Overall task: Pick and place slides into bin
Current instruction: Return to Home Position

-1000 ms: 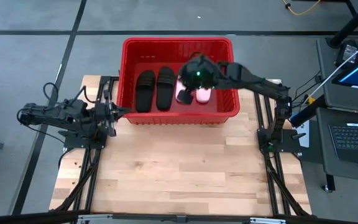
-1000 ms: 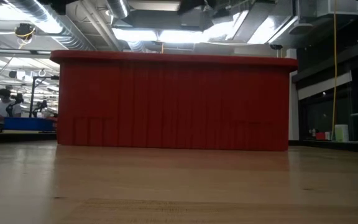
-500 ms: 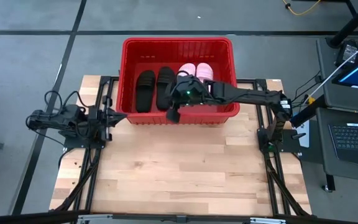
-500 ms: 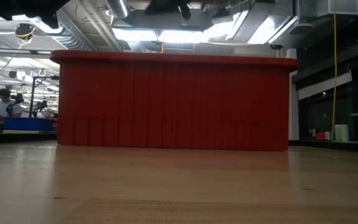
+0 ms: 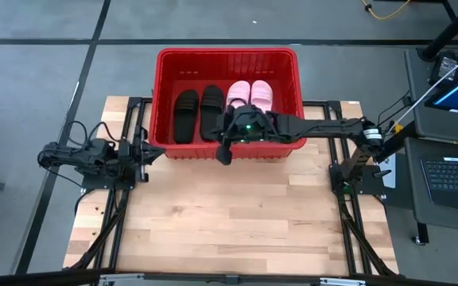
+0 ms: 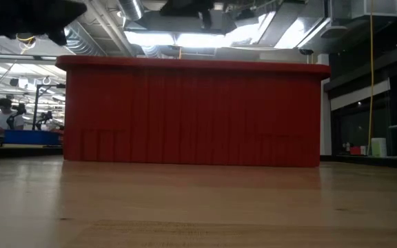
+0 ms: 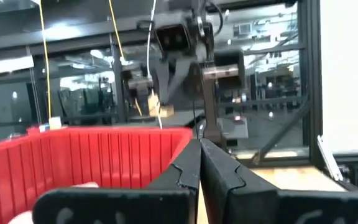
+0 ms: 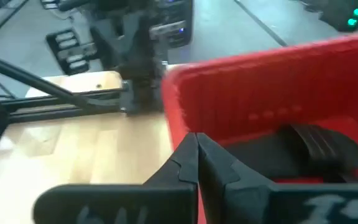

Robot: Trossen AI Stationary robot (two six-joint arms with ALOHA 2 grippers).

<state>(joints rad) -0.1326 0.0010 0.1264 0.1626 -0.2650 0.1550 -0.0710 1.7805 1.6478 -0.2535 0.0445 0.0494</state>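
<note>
Over the bin (image 5: 227,52)'s near wall, held right gripper (image 5: 223,156) pressed together; risked clipping rim if lowered; left gripper (image 5: 156,149) closed too.

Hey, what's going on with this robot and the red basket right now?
All four slides lie in the red bin: two black slides beside two pink slides. Neither arm holds anything. The right tool, shut and empty, hangs at the bin's front wall; the left tool, also shut, waits by the bin's left front corner.
</note>
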